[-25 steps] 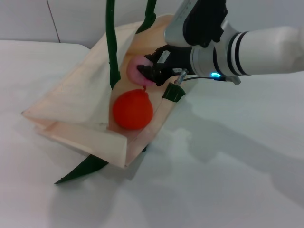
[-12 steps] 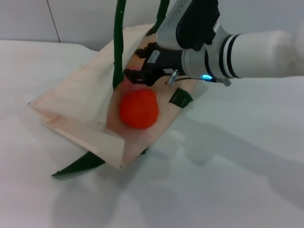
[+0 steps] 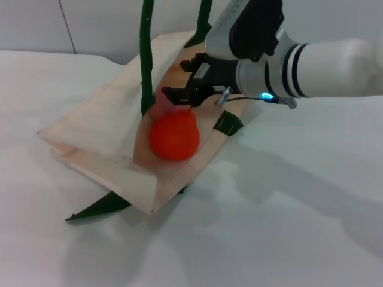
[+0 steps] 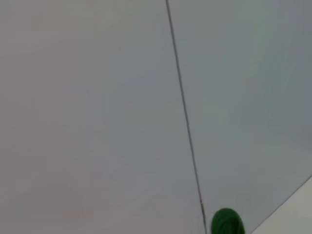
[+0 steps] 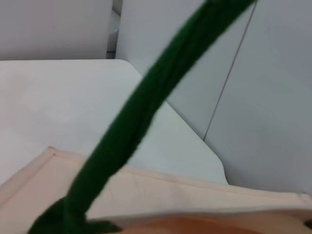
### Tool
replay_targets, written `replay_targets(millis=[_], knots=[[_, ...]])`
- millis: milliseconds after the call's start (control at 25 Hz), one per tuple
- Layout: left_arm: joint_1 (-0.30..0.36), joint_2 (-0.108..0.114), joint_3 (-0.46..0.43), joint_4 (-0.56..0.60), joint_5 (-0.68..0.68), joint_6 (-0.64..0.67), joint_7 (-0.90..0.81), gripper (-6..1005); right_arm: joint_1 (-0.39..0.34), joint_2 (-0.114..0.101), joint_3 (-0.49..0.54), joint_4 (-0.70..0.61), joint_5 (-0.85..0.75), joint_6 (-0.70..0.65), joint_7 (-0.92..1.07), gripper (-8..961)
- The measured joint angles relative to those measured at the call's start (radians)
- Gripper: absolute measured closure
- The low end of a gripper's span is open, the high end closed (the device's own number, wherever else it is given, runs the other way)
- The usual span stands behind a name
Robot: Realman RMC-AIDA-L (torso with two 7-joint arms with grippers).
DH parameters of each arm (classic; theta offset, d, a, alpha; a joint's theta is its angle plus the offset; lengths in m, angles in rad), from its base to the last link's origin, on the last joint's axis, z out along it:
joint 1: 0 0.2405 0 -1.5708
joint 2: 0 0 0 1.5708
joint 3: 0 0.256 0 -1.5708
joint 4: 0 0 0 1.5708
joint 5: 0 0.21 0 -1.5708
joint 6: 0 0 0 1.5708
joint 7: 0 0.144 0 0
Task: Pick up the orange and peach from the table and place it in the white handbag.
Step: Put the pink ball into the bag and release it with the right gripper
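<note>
The white handbag [image 3: 96, 131] lies tilted on the table with its mouth open, and its dark green handles [image 3: 144, 54] rise out of the top of the head view. The orange [image 3: 174, 136] sits inside the bag's mouth. The peach [image 3: 160, 107] shows as a pale pink patch just behind the orange, inside the bag. My right gripper [image 3: 173, 78] is inside the bag's opening, just above the peach, with its fingers apart and nothing between them. The right wrist view shows a green handle [image 5: 141, 122] and the bag's cream rim [image 5: 195, 195]. My left gripper is out of view.
The white table [image 3: 287, 227] spreads in front and to the right of the bag. A loose green strap end [image 3: 96, 208] lies on the table at the bag's near corner. A grey wall [image 4: 97, 97] stands behind, with a bit of green handle [image 4: 226, 223] in the left wrist view.
My right gripper opened and let the peach go in the bag next to the orange. The bag shifted a little.
</note>
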Motion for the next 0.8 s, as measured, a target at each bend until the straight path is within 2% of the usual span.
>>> replay_targets(millis=[240,480,800], knots=[[0.027,0.001,-0.013,-0.006,0.002,0.007,0.011,867,-0.009,-0.011,0.09,0.034,-0.006,-0.019,0.001,282],[0.039,0.001,-0.014,-0.016,0.004,0.025,0.036,866,-0.023,-0.02,0.138,0.039,-0.009,-0.04,-0.005,284],[0.066,0.001,-0.007,-0.083,-0.078,0.094,0.095,708,-0.046,-0.044,0.187,0.038,-0.01,-0.078,0.0,286]])
